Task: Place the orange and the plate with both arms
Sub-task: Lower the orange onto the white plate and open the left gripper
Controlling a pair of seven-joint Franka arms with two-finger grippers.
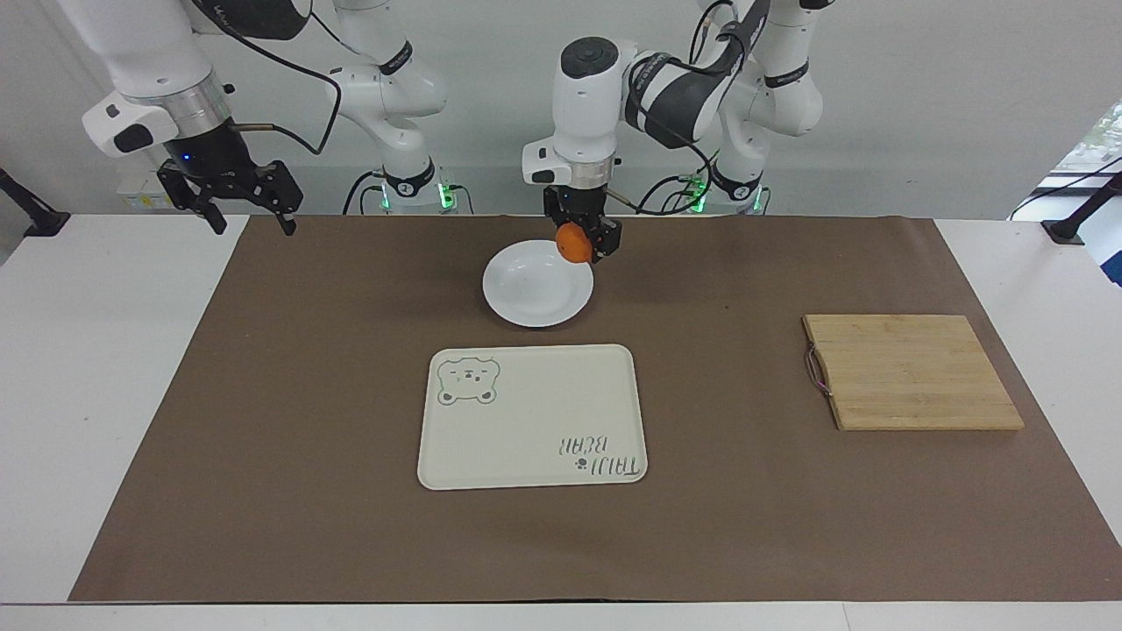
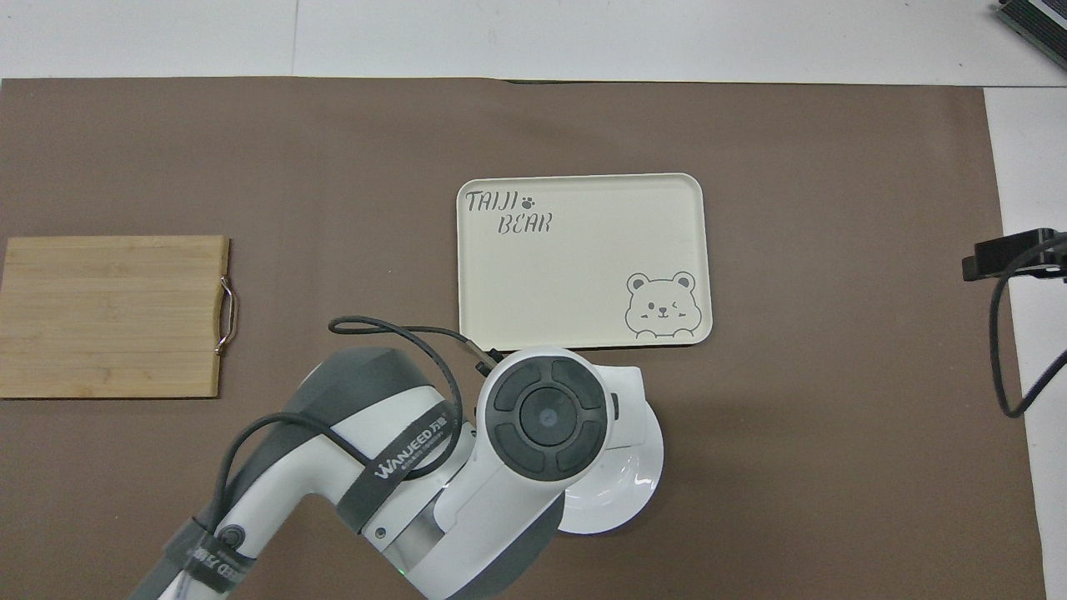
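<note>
A white worktop (image 1: 105, 368) fills both views, and a brown mat (image 1: 351, 543) covers most of it, running almost edge to edge in the facing view.

The left arm (image 2: 392, 475) enters the overhead view from the bottom left and bulks across the lower centre of that frame, hiding much of what lies under it. In the facing view the right arm (image 1: 149, 61) waits at the upper left of the frame.

The cream bear-printed tray (image 1: 531, 417) sits just below the centre of the facing view; in the overhead view it lies just above centre. The wooden cutting board (image 1: 912, 372) lies at the right of the facing view and at the left edge of the overhead view, well apart from the tray.

The plate (image 1: 530, 294) rests on the mat in the upper middle of the facing view, near the tray's upper edge but apart from it. In the overhead view only its lower right part shows past the arm.

The right gripper (image 1: 250, 221) hangs over the mat's upper left corner in the facing view, jaws spread wide and holding nothing. The left gripper (image 1: 582, 244) hangs at the plate's upper right rim in the facing view, clamped on the orange (image 1: 574, 243), which is raised above that rim and not resting on the plate.
</note>
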